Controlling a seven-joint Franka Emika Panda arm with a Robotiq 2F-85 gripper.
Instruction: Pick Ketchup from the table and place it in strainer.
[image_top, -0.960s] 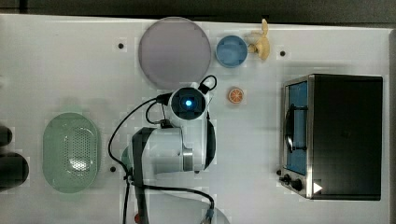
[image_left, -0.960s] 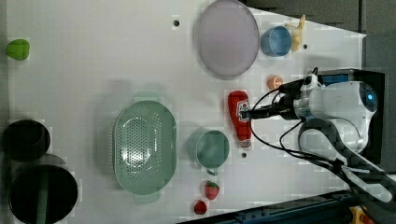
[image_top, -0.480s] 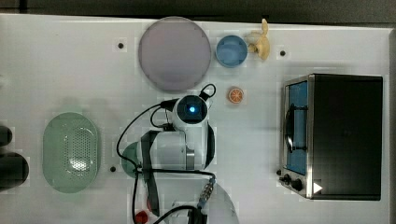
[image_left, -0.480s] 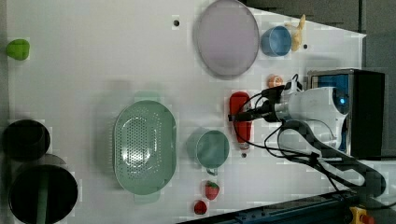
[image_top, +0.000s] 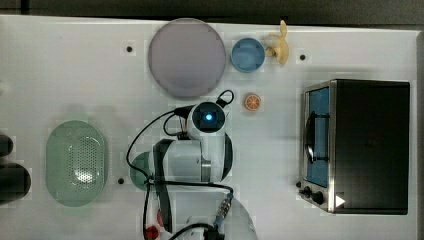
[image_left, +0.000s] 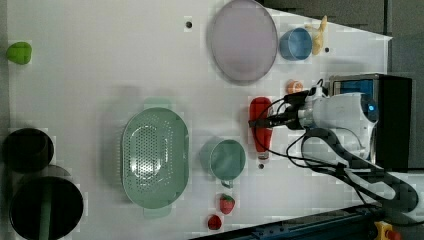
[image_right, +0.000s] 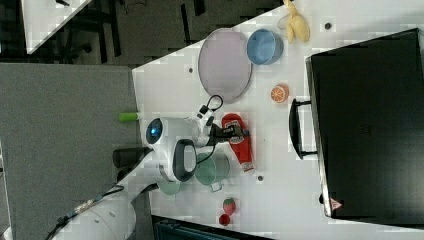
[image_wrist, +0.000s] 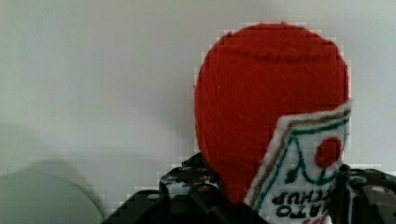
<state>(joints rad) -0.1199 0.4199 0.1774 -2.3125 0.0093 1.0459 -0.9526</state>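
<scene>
The Ketchup (image_left: 261, 127) lies flat on the white counter (image_left: 100, 65), just right of the green cup (image_left: 227, 159) in the left view, with the strainer (image_left: 155, 157) further left. The end effector (image_left: 260, 121) straddles the bottle's middle, whether clamped I cannot tell. The soft bottle could slip sideways, or brush the cup on the way across.

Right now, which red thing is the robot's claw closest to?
The Ketchup. The gripper is right at that long red bottle, while the two little strawberries sit far off, past the teal cup.
</scene>
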